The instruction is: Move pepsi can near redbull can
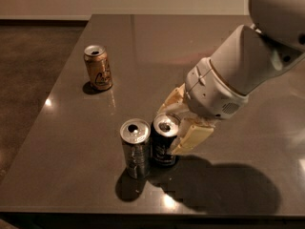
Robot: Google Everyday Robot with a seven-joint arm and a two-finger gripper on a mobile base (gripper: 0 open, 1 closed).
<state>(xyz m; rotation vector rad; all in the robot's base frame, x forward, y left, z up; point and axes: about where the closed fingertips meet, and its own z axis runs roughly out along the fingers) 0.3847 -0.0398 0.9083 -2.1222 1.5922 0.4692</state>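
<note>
The dark blue pepsi can (163, 144) stands upright on the dark table (71, 142), right beside the silver-grey redbull can (136, 148), nearly touching it on its right. My gripper (174, 126) comes in from the right and its cream fingers (189, 138) are opening around the pepsi can, one finger in front and one behind.
An orange-gold can (98, 67) stands upright at the far left of the table. The table's front edge (143, 213) runs close below the two cans. My large white arm (243, 66) fills the upper right and casts a shadow on the table at the right.
</note>
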